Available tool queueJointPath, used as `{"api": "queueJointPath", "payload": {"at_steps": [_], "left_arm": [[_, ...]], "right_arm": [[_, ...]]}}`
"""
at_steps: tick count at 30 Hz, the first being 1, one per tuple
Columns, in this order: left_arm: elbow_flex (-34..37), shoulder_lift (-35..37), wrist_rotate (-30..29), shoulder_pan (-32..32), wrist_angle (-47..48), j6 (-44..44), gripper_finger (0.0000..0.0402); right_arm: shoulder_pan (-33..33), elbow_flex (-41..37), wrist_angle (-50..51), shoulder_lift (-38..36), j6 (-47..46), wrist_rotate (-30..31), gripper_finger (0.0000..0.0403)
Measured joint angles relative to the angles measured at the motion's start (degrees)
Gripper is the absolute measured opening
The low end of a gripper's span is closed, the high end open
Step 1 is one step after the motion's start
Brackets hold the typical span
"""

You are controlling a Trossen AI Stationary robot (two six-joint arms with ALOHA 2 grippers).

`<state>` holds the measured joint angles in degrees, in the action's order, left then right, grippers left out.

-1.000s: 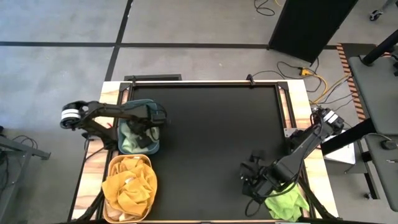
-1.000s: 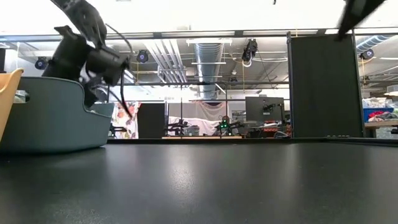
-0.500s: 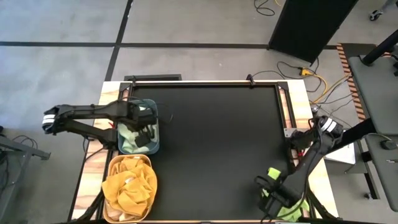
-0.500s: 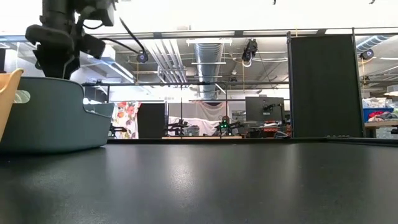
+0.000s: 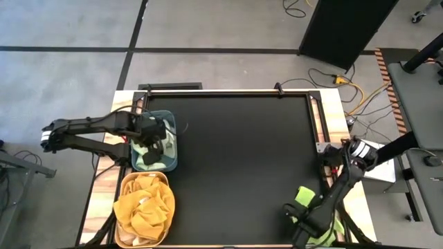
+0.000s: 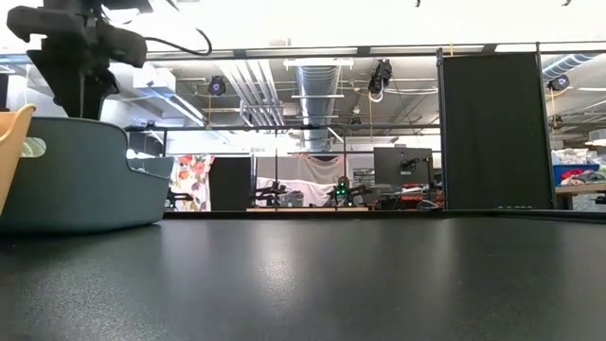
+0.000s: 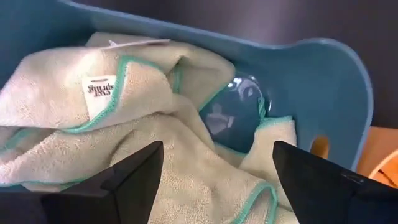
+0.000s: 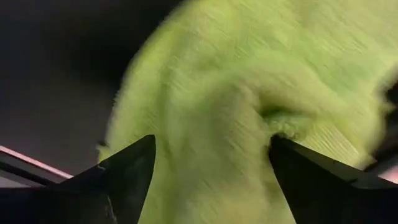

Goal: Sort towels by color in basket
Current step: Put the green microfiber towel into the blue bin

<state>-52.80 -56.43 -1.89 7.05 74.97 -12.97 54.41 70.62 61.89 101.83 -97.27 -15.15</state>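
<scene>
Right gripper [image 5: 299,220] is the near arm: jaws spread, empty, directly over the lime green towel [image 5: 320,223] at the table's 5 o'clock corner, cloth bunched between the fingers with no clear long axis. Left gripper [image 5: 156,146] released, hovering over mint towels [image 5: 147,158] in the teal basket [image 5: 172,142] at 9 o'clock.

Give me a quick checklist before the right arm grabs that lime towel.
1. Right gripper open: ok, fingers spread.
2. Lime towel directly ahead of it: ok.
3. Fingers touching the towel: cannot tell.
4. Left gripper open and empty over the blue basket: ok.
5. Mint towels lying in the blue basket: ok.
6. Orange towels in the tan basket: ok.
</scene>
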Motion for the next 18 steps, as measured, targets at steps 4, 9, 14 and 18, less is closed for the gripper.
{"api": "queueJointPath", "payload": {"at_steps": [4,9,14,18], "left_arm": [[0.0,1.1,0.0,0.0,-5.6,0.0,0.0287],[0.0,1.0,2.3,-0.4,-20.2,0.5,0.0287],[0.0,-1.6,2.6,-1.9,-36.2,2.2,0.0287],[0.0,-5.3,2.6,-4.1,-46.9,5.1,0.0287]], "right_arm": [[-1.6,-1.6,-1.9,1.2,6.4,4.2,0.0291],[-6.2,-3.4,-3.0,1.5,17.4,18.9,0.0282],[-12.4,-4.2,-8.6,1.5,31.6,41.8,0.0274],[-17.2,-3.8,-16.3,1.5,42.9,59.4,0.0270]]}}
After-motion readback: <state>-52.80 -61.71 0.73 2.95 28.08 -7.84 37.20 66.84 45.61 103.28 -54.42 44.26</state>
